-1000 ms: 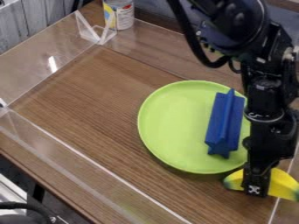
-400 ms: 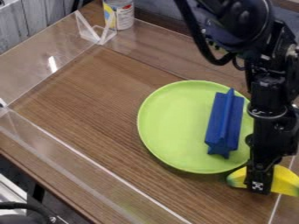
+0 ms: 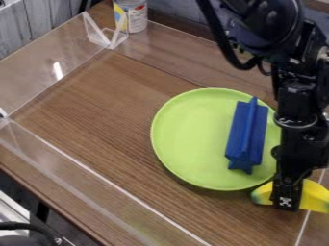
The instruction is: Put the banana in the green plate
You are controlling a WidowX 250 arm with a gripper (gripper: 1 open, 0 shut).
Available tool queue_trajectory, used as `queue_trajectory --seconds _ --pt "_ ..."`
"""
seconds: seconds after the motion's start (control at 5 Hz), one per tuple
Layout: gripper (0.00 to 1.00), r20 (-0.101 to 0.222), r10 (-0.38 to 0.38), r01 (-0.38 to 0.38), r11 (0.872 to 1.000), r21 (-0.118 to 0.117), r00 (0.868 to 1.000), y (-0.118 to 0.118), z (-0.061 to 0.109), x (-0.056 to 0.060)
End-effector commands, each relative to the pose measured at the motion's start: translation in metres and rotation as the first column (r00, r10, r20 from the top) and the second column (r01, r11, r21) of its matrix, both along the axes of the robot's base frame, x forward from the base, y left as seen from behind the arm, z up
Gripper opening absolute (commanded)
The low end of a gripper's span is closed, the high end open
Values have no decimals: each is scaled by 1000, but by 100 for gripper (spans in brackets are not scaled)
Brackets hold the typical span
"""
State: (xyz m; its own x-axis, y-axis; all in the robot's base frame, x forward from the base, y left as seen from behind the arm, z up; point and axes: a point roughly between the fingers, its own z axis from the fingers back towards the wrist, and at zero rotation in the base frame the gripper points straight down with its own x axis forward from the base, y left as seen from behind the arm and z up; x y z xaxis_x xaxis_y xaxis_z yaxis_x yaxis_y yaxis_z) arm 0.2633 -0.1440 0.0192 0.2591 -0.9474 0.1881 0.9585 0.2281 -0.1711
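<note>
The banana (image 3: 306, 199) is small and yellow and sits at the table's near right corner, just off the rim of the green plate (image 3: 190, 135). My gripper (image 3: 286, 196) reaches straight down from the black arm, and its dark fingers are closed around the banana's middle. The fingers hide part of the fruit, and yellow shows on both sides of them. The large round lime plate lies flat on the wooden table, to the left of the gripper.
A blue ridged block (image 3: 247, 133) lies on the right half of the plate, close to the arm. Clear plastic walls (image 3: 52, 72) border the table. A can (image 3: 129, 13) and a clear stand (image 3: 103, 35) sit at the back left.
The arm and gripper have shifted slightly right and up, and the banana has moved with them. The plate and blue block have not moved.
</note>
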Motion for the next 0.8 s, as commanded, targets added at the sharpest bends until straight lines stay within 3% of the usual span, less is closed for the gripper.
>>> queue_trajectory --seconds 0.0,0.6 --pt "100 5 1 -1 1000 3 1000 2 1 3" --pt "100 -11 -2 2 1000 5 1000 0 0 7"
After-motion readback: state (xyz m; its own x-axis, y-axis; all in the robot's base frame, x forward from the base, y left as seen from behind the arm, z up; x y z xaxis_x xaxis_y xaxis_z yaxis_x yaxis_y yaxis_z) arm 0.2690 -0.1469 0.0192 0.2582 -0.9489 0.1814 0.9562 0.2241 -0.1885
